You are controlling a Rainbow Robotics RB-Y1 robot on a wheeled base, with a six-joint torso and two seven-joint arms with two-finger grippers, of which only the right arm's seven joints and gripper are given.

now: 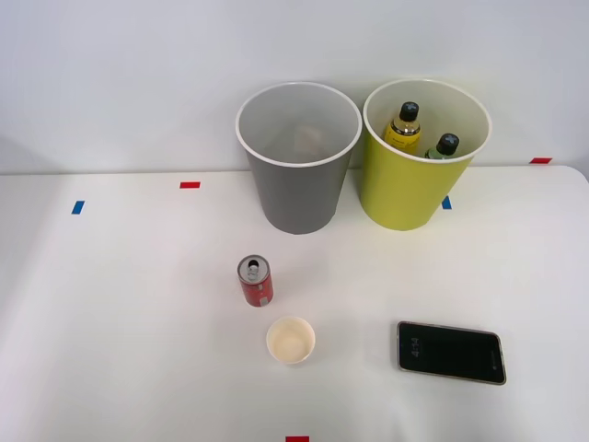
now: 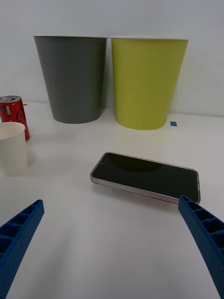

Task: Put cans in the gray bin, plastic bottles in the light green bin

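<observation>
The right gripper [image 2: 112,243] is wide open and holds nothing: its two blue ribbed fingers [image 2: 18,233] stand far apart at the two corners of the wrist view, low over the white table [image 1: 110,350]. Just ahead of them lies a dark phone [image 2: 145,176], flat, with the screen up. It is not part of the task.

Farther out, the red can [image 1: 256,282] stands upright on the table, well in front of the gray bin [image 1: 296,184]. The cream paper cup [image 1: 291,340] stands just beside the can, on the side nearer to the robot. The two seem not to touch.

The yellow bottle [image 1: 404,127] and the green bottle [image 1: 444,147], both with black caps, are already inside the light green bin [image 1: 409,189]. The gray bin looks empty, though something pale at its bottom I cannot make out.

So I judge that the bottle part is done and the can is the step in hand. The next move calls for the gripper to go past the phone, toward the can, and to close on its body without knocking the cup, then lift it over the white rim of the gray bin.

The can has white markings on the red, but I cannot read them. The phone screen shows faint digits, also not readable.
</observation>
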